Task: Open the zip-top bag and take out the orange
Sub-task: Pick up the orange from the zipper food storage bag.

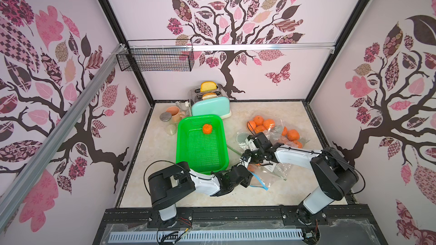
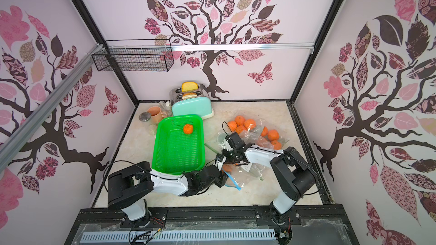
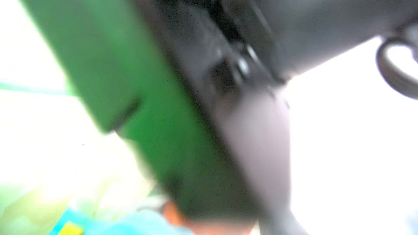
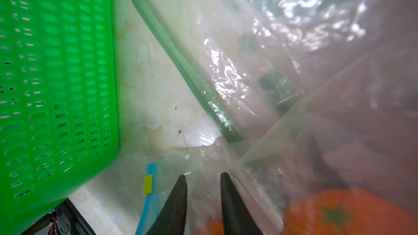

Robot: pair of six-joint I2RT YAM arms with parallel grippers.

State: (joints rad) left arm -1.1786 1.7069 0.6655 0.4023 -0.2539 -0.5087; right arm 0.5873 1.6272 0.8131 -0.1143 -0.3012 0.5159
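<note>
The clear zip-top bag point(image 1: 271, 173) with a blue zip strip point(image 4: 149, 191) lies crumpled near the front of the table, right of the basket. An orange point(image 1: 252, 168) shows inside it, under both grippers. My right gripper point(image 4: 203, 176) reaches over the bag's film from the right. Its black fingers stand apart, with clear film and a bit of orange showing between them. A larger orange point(image 4: 339, 213) lies beside it under the film. My left gripper point(image 1: 247, 164) comes in from the left to the same spot. Its wrist view is blurred, so its jaws are hidden.
The green basket point(image 1: 181, 142) stands just left of the bag with one orange point(image 1: 207, 128) in it. More bagged oranges point(image 1: 292, 135) lie at the back right. A green-zipped bag point(image 4: 181, 64) overlaps there. A mint toaster point(image 1: 210, 107) and a mug point(image 1: 174, 114) stand at the back.
</note>
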